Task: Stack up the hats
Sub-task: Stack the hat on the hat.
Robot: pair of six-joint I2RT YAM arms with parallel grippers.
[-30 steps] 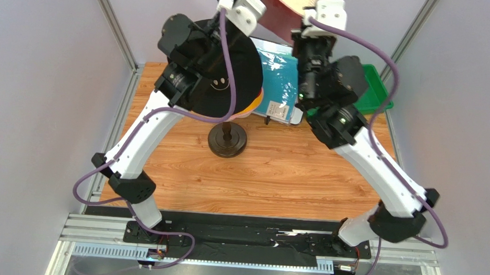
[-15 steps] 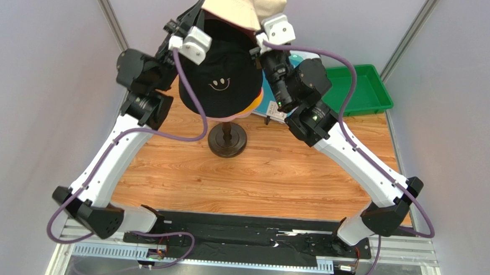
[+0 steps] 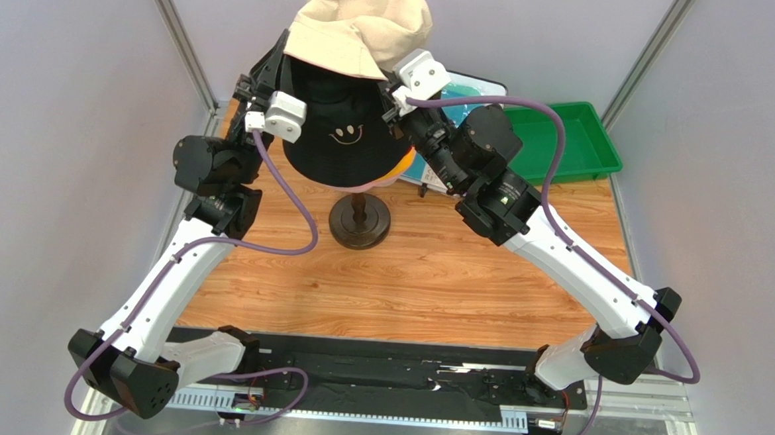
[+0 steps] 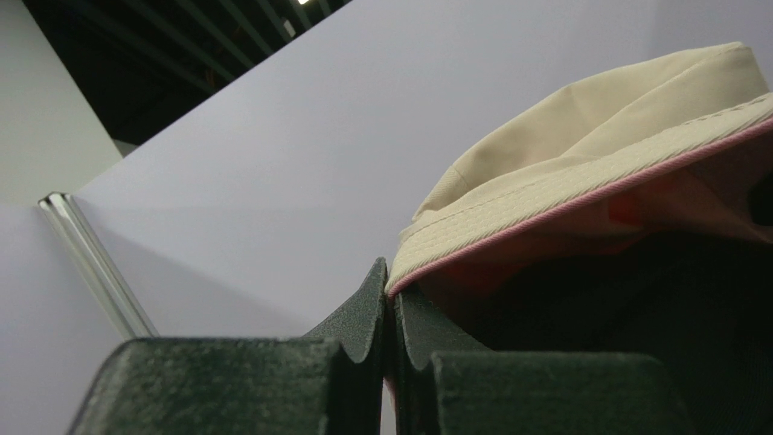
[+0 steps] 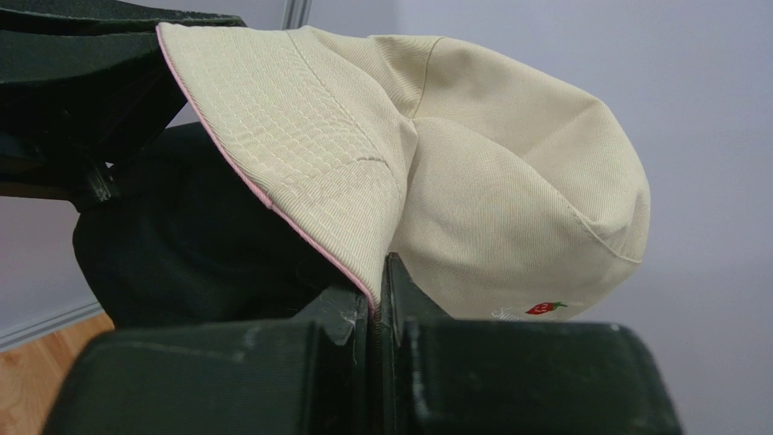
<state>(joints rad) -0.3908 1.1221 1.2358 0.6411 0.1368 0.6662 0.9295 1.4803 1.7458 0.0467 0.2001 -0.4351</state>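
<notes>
Top external: shows beige hat (image 3: 357, 22) held just over black hat (image 3: 341, 136) on a stand (image 3: 359, 221) above the wooden tabletop (image 3: 438, 280). Left wrist: shows left hand (image 4: 388, 290) clamped on the beige hat's pink-edged brim. Right wrist: shows right hand (image 5: 381, 281) pinching the brim too.

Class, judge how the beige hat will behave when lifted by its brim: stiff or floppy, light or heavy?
Probably floppy: the beige hat creases and folds between the left gripper and right gripper, both pinching its brim. Likely light: thin cloth, held by edge pinches alone.
</notes>
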